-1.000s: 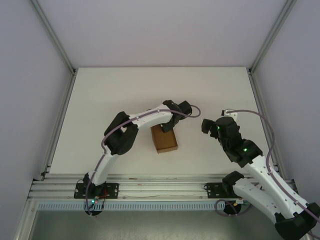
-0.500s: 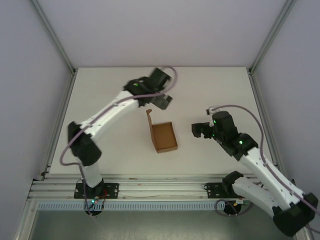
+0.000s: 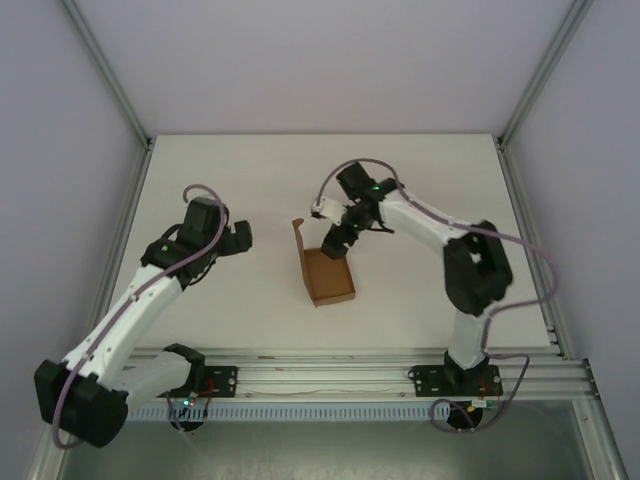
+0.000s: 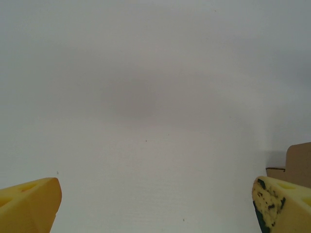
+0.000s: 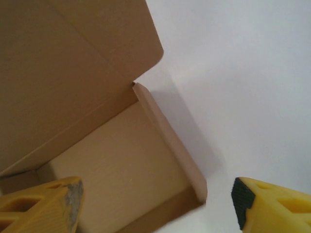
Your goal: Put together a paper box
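The paper box [image 3: 329, 277] is a small shallow brown cardboard tray on the white table, its lid flap [image 3: 298, 245] standing up along its left side. My right gripper [image 3: 337, 240] hovers open over the box's far end; its wrist view looks down into the box [image 5: 121, 165], with one yellow finger [image 5: 43, 206] over the box floor and the other outside the side wall [image 5: 170, 138]. My left gripper [image 3: 238, 236] is open, well left of the box, above bare table. A corner of the box [image 4: 297, 162] peeks in at the right edge of the left wrist view.
Aluminium frame posts [image 3: 110, 90] and grey walls enclose the table [image 3: 440, 170]. A metal rail [image 3: 320, 365] runs along the near edge by the arm bases.
The left arm swung back from the box's far side to the left. The right arm reached in from the right and now hangs over the box's far end. The box has not moved.
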Controlling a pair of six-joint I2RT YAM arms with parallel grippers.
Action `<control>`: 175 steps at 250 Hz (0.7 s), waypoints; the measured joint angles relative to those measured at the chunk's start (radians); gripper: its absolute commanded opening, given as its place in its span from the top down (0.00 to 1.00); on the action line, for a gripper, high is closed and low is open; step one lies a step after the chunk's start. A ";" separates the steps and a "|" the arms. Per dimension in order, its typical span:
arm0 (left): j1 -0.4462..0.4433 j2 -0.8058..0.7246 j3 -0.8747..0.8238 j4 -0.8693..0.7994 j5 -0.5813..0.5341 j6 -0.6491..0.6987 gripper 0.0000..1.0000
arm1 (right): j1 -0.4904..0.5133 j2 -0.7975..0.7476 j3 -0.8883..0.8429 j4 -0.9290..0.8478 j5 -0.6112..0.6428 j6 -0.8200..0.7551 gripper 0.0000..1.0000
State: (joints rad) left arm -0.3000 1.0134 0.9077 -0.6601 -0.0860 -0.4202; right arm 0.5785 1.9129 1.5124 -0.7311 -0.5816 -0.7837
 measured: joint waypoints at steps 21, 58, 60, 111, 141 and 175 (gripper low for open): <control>0.000 -0.051 -0.026 -0.005 -0.002 -0.023 0.00 | 0.012 0.115 0.099 -0.063 -0.007 -0.048 0.30; 0.001 -0.074 -0.053 -0.013 -0.003 -0.051 0.00 | 0.034 0.231 0.183 -0.121 -0.006 -0.078 0.63; 0.001 -0.074 -0.055 -0.013 -0.003 -0.053 0.00 | 0.035 0.234 0.184 -0.121 -0.006 -0.080 0.65; 0.001 -0.067 -0.065 -0.021 0.000 -0.070 0.00 | 0.063 0.214 0.118 -0.023 0.046 -0.001 0.93; 0.001 -0.060 -0.065 -0.023 0.000 -0.079 0.00 | 0.069 0.116 -0.036 0.121 0.133 0.124 0.98; 0.001 -0.058 -0.065 -0.023 -0.005 -0.086 0.00 | 0.084 -0.027 -0.229 0.261 0.348 0.346 0.98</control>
State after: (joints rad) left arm -0.2989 0.9558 0.8425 -0.6830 -0.0906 -0.5060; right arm 0.6628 1.8854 1.2831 -0.4702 -0.2333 -0.4381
